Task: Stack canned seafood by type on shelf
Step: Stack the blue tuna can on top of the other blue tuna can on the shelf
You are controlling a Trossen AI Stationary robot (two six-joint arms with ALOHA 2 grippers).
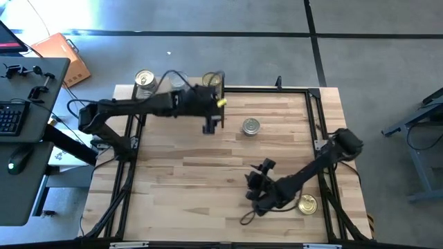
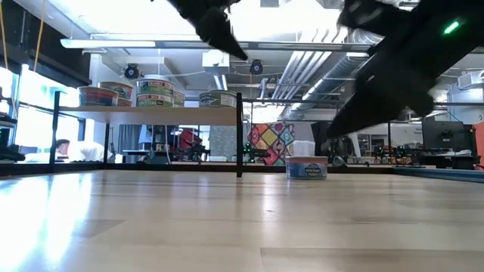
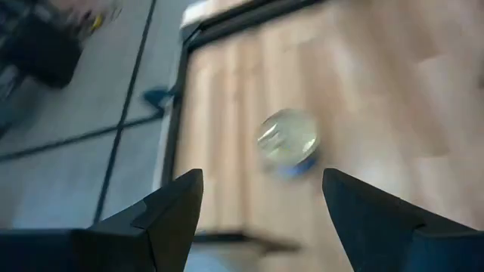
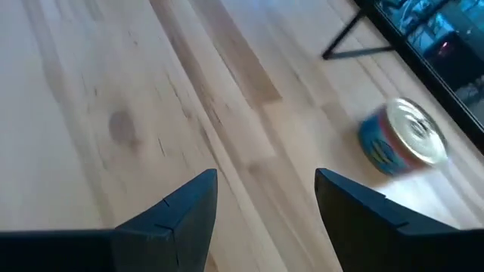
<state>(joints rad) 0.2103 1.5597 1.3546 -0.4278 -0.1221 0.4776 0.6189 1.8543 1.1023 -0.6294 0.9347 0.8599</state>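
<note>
Presently: counter (image 1: 208, 173), light wood. Shelf (image 2: 151, 113), left of low view, carries several tins. Left claw (image 1: 211, 128), wide and empty, hangs upper centre beside silver-topped tin (image 1: 250, 126); centre over it before descending. Right claw (image 1: 255, 185) open, empty; gold-topped tin (image 1: 306, 203) lower right.

A silver-topped tin (image 1: 251, 126) with a blue label sits on the pale striped-wood table (image 1: 180, 180); another tin (image 1: 306, 203) is gold-topped.
</note>
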